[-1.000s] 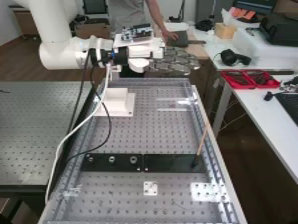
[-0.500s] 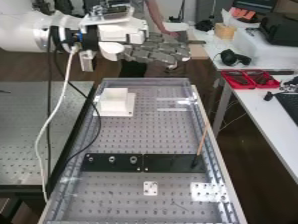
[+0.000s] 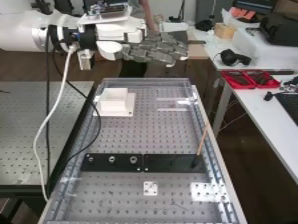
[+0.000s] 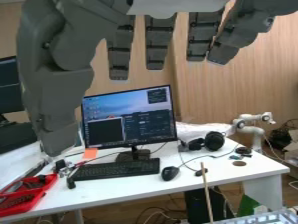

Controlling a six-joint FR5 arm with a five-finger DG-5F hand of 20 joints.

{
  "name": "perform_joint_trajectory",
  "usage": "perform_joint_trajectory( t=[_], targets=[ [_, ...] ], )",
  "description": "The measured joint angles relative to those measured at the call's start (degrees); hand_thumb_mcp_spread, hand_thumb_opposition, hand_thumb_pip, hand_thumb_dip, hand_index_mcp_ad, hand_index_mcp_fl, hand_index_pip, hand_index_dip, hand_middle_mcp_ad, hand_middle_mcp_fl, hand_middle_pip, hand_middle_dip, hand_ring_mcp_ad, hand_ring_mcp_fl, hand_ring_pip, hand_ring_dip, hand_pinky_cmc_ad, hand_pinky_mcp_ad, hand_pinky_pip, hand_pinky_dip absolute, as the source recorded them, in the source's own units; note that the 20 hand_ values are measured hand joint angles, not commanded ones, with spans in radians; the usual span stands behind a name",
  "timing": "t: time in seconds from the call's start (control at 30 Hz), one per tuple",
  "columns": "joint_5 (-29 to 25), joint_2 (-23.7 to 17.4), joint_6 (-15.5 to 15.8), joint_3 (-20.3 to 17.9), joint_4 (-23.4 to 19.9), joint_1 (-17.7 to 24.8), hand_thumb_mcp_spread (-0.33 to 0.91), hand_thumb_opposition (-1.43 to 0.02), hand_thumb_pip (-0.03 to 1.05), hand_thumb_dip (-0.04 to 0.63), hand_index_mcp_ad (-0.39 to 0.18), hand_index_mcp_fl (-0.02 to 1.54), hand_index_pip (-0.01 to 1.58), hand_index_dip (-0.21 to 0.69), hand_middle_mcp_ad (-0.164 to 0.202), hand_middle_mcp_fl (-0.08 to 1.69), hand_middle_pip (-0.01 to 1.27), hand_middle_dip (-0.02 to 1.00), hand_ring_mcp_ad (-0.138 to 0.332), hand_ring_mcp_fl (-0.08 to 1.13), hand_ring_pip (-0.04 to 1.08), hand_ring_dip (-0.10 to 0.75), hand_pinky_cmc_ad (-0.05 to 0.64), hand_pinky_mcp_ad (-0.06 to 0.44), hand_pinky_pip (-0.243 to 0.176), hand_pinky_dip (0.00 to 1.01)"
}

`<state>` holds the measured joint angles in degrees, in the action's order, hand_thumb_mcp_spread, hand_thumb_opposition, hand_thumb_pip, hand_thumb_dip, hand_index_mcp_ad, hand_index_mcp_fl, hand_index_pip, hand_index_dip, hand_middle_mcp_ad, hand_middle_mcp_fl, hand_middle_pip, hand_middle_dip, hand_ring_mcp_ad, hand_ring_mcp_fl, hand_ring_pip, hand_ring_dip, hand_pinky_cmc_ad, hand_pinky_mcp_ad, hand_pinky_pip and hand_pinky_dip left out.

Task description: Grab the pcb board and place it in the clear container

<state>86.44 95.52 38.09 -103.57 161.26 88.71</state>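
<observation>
- Lowering carefully from here suits this moment: the robot hand (image 3: 156,50) is raised beyond the far end of the perforated surface (image 3: 149,135), its digits mostly straight and spread, with gaps between them and the thumb standing off, and nothing in its grasp.
- I cannot tell where the pcb board lies. Best to pin down its spot and its edges before committing to a descent.
- What seems to be the clear container (image 3: 171,109), a see-through shape with pale edges, sits towards the far end, near the white block (image 3: 116,102). Its walls would be easy to misjudge, so the release should be aimed well inside the rim.
- The step in hand is probably the approach, with the task at its start. Keep the digits open until they straddle the board, then close thumb against fingertips on opposite edges.
- A thin, rigid board may slide or tip if pressed from above; a light, even pinch should spare its components.
- Watch the black cable (image 3: 99,122) hanging down beside the white block; a low sweep could drag it across the work.
- Clear the block and the slanting wooden stick (image 3: 202,141) by travelling high, then descend straight.
</observation>
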Motion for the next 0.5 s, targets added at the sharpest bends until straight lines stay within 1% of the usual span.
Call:
perform_joint_trajectory(
  t=[0.5],
  targets=[
    [-0.2, 0.1, -0.2, 0.2, -0.2, 0.5, 0.52, -0.73, 0.29, 0.192, -0.176, 0.22, 0.12, 0.415, 0.003, 0.05, 0.13, 0.17, 0.164, 0.0, 0.09, 0.037, 0.295, 0.129, -0.079, 0.21]
  ],
)
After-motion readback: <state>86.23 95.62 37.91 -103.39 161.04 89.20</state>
